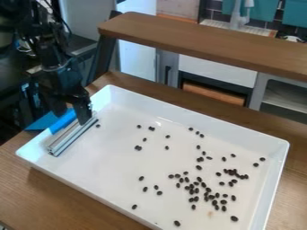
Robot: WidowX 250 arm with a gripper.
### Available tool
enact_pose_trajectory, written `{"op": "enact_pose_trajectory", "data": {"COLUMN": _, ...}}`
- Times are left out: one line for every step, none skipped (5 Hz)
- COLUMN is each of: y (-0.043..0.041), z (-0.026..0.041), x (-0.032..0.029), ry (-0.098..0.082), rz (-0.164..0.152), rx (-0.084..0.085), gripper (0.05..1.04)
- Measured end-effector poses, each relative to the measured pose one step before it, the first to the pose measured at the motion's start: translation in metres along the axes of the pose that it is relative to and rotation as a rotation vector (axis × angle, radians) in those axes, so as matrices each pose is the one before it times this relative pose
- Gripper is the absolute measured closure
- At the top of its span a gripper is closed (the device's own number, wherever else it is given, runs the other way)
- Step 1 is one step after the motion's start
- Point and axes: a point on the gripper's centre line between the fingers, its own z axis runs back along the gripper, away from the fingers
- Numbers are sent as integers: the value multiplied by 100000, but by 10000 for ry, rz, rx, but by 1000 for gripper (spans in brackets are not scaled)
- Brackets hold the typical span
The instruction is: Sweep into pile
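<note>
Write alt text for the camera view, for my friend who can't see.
Dark bean-like bits lie scattered in a white tray on a table, mostly toward the right; at the left, a black gripper hangs by a silvery bar and blue strip.

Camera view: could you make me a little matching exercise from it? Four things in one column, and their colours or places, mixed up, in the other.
1. Tray
2. Small pieces
3. Slim metal bar
4. Gripper

A. Silvery, at the end of the tray on the picture's left
B. Black, hanging down at the upper left of the picture
C. White, on the wooden table
D. Dark, scattered

Pairs: 1-C, 2-D, 3-A, 4-B
</note>
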Motion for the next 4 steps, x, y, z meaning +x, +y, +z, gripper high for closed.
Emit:
{"op": "enact_pose_trajectory", "data": {"y": -118, "z": -1094, "x": -556, "ry": 302, "rz": 118, "rx": -144, "gripper": 83}}
{"op": "enact_pose_trajectory", "data": {"y": -147, "z": -148, "x": 32, "ry": 32, "rz": 99, "rx": 92, "gripper": 83}}
{"op": "enact_pose_trajectory", "data": {"y": -164, "z": -118, "x": 7, "ry": 28, "rz": 67, "rx": 92, "gripper": 83}}
{"op": "enact_pose_trajectory", "data": {"y": 424, "z": -172, "x": -150, "ry": 2, "rz": 163, "rx": 401, "gripper": 83}}
